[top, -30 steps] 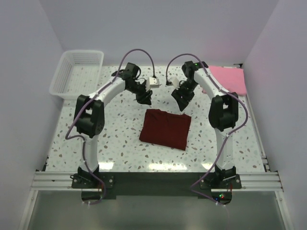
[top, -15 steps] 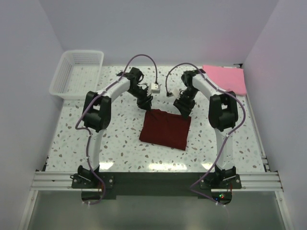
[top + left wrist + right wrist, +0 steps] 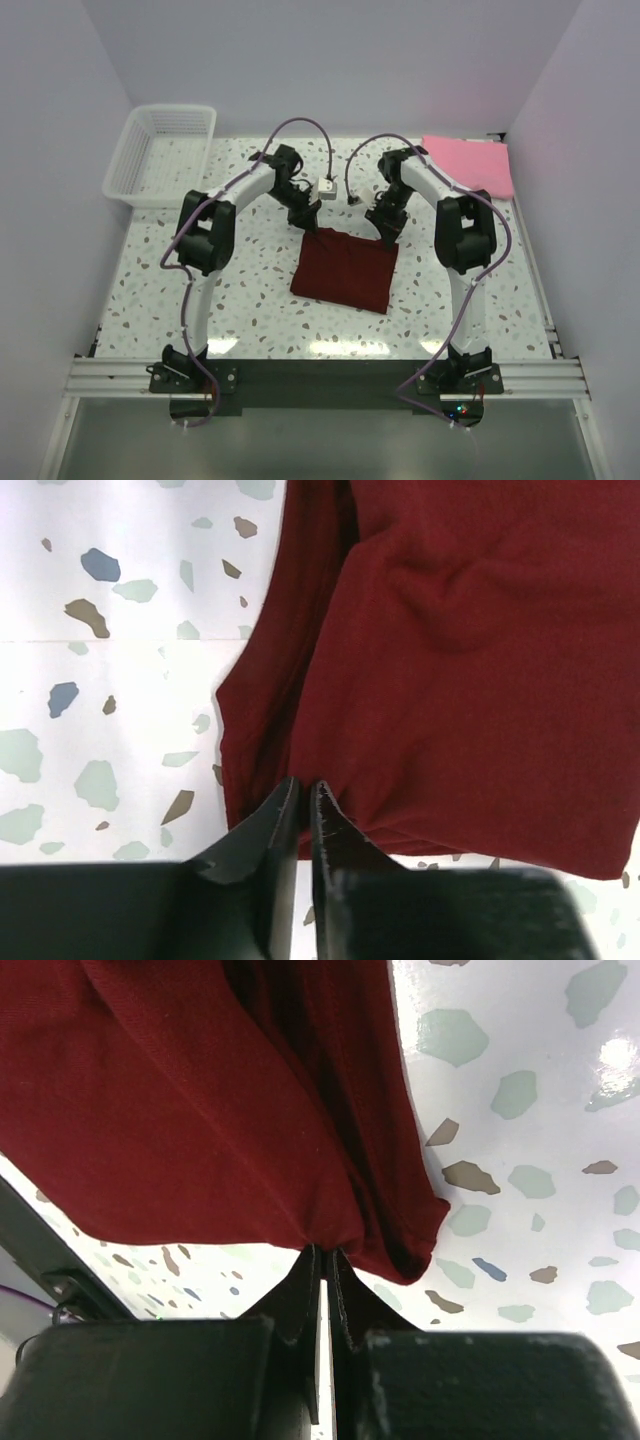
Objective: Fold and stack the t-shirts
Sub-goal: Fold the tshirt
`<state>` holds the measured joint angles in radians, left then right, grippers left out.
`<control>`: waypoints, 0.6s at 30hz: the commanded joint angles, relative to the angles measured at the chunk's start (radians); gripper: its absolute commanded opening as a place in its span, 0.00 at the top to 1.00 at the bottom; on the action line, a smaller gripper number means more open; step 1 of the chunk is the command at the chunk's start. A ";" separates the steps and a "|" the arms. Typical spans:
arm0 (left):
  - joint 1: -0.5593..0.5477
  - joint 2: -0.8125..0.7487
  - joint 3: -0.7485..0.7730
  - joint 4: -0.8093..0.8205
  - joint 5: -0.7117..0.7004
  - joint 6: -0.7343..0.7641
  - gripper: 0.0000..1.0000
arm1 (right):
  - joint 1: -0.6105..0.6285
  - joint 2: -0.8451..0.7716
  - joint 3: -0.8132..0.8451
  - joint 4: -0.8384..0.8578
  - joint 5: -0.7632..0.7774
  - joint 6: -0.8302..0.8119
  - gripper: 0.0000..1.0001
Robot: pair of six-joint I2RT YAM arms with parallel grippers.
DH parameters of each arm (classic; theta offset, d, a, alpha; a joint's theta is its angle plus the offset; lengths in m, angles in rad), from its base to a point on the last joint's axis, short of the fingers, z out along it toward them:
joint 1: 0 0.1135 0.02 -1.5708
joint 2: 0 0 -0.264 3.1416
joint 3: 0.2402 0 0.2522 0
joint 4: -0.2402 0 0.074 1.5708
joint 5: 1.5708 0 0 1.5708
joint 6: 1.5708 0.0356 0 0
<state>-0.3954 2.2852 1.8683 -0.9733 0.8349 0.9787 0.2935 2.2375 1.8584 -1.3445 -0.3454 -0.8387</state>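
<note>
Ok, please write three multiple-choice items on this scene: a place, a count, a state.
1. Where does the pink shirt lie?
A. At the table's far right corner.
B. At its near left corner.
C. In its middle.

2. How many shirts show?
A. One.
B. Three.
C. Two.

3. What are the left gripper and right gripper doing?
A. Both hang open.
B. Both are shut on the maroon shirt's far edge.
C. One holds the pink shirt.

Key:
1 A, the top view shows it folded there.
2 C, only one pink and one maroon appear.
3 B, each wrist view shows maroon cloth pinched.
</note>
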 commanded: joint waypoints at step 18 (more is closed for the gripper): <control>0.052 -0.073 0.048 0.019 -0.016 -0.049 1.00 | -0.102 -0.012 0.079 -0.027 0.100 0.036 1.00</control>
<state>-0.3664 2.2589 1.8744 -0.9791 0.8268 0.9623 0.2024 2.2059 1.8797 -1.3415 -0.3099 -0.8223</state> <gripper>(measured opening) 0.019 0.014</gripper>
